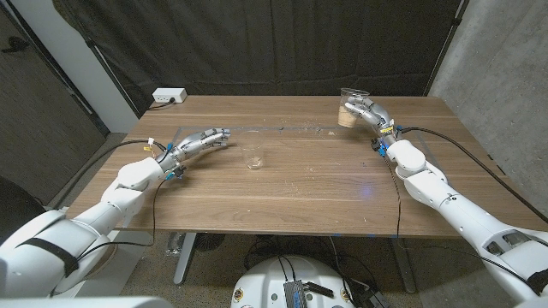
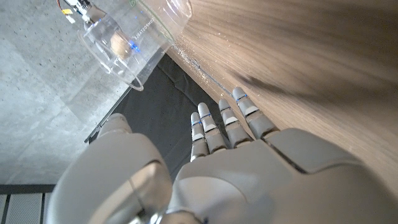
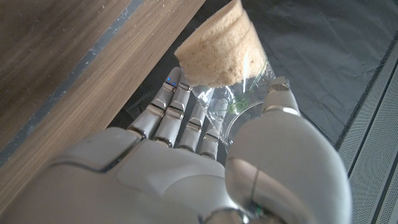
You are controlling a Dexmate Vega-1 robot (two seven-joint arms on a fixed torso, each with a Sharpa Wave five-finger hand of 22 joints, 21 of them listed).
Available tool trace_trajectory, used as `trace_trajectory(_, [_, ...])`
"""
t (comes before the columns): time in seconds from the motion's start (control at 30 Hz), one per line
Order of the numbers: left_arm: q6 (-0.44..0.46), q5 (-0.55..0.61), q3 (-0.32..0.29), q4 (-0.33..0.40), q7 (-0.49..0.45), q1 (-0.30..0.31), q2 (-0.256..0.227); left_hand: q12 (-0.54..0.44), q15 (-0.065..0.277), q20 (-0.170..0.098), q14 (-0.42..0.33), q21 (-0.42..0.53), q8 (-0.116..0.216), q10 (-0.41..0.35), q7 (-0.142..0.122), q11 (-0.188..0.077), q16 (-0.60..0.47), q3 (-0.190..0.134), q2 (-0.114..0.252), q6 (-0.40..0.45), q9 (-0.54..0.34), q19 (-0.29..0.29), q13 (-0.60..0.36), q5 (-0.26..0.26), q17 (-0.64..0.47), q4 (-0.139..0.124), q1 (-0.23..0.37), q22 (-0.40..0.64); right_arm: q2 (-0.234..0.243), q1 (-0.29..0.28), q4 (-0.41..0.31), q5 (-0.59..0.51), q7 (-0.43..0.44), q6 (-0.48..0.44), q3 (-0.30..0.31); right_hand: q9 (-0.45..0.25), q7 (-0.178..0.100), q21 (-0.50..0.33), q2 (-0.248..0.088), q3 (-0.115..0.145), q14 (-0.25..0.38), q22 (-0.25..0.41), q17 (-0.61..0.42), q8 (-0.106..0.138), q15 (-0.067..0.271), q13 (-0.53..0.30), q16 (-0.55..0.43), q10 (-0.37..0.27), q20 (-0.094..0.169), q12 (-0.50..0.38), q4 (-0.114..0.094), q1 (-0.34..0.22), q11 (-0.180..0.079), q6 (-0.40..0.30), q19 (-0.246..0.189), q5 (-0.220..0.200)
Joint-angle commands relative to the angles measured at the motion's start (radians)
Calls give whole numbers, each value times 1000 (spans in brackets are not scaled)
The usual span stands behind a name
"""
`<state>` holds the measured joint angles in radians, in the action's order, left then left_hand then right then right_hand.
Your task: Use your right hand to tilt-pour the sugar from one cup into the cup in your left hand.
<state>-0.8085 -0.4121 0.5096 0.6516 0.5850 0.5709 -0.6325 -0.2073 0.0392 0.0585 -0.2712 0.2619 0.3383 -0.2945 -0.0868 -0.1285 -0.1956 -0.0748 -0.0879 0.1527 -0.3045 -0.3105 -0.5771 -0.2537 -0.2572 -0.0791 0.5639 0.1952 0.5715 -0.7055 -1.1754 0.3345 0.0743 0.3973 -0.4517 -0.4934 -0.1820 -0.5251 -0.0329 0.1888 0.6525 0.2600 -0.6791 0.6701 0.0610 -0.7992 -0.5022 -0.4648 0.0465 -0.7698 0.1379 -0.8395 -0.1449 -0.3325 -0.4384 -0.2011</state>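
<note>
A clear plastic cup point(image 1: 352, 106) with brown sugar in its bottom is held up near the table's far right. My right hand point(image 1: 372, 115) grips it from the side, fingers wrapped round the wall. In the right wrist view the sugar point(image 3: 216, 48) fills the cup's base beyond my right hand point(image 3: 186, 168). A second clear cup point(image 1: 254, 160), empty, stands on the table near the middle. My left hand point(image 1: 202, 142) is to its left, apart from it, fingers stretched out and holding nothing. The left wrist view shows the empty cup point(image 2: 133, 38) beyond the straight fingers point(image 2: 225, 127).
A white power strip point(image 1: 169, 96) lies at the table's point(image 1: 308, 192) far left corner. Blue tape lines point(image 1: 257, 128) mark the wood toward the back. A black curtain hangs behind the table, and a concrete wall stands at the right.
</note>
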Motion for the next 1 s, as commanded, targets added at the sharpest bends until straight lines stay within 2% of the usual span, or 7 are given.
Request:
trace_trajectory(0.03, [-14, 115, 51, 66, -98, -1, -52, 5, 80, 7, 31, -11, -16, 32, -8, 5, 4, 20, -21, -49, -9, 16, -3, -19, -2, -1, -3, 2, 13, 18, 16, -5, -27, -8, -1, -2, 3, -8, -12, 6, 9, 1, -5, 7, 173, -5, 5, -4, 93, -3, 2, -9, -7, -7, 7, -9])
trace_trajectory(0.23, [-13, 203, 68, 124, -199, 24, -81, 16, 66, 17, 85, -26, -35, 98, -13, 1, 9, 40, -32, -112, -16, 44, -4, -37, -3, -5, -14, 1, 12, 43, 62, -9, -63, 19, -10, -2, 2, -9, -15, 6, 13, 0, -7, 7, 173, -5, 8, -8, 93, -2, 0, -9, -2, -6, 9, -10])
trace_trajectory(0.43, [-55, 302, 84, 134, -319, 42, -84, 22, 64, 19, 126, -39, -47, 151, -20, 1, 9, 57, -37, -157, -22, 70, 2, -52, -2, -7, -18, 0, 11, 56, 97, -13, -84, 48, -17, 0, 1, -10, -16, 6, 15, -1, -10, 8, 173, -5, 11, -14, 93, -2, -1, -8, -3, -9, 8, -10])
trace_trajectory(0.63, [-122, 379, 105, 81, -404, 30, -69, 23, 62, 23, 158, -46, -59, 183, -32, 0, 10, 69, -40, -197, -26, 87, 8, -62, -1, -10, -23, -1, 19, 57, 107, -23, -91, 70, -20, 1, 1, -12, -17, 6, 18, -2, -12, 10, 173, -5, 14, -18, 92, -2, -1, -8, -6, -12, 9, -10])
trace_trajectory(0.73, [-166, 455, 127, 40, -475, 12, -58, 25, 58, 24, 174, -50, -61, 204, -33, -1, 10, 75, -41, -208, -28, 97, 11, -68, 0, -11, -25, -1, 32, 47, 88, -29, -87, 66, -19, 0, -1, -12, -18, 6, 19, -2, -13, 11, 173, -5, 15, -21, 92, -2, -2, -8, -5, -13, 9, -10])
trace_trajectory(1.0, [-229, 625, 170, 13, -676, -3, -58, 25, 61, 18, 197, -55, -70, 230, -43, -4, 10, 84, -41, -241, -31, 112, 16, -76, 1, -12, -26, -1, 59, 26, 37, -43, -69, 52, -10, 0, 1, -14, -18, 6, 23, -4, -16, 14, 173, -8, 19, -21, 92, -1, -1, -9, -7, -15, 10, -11])
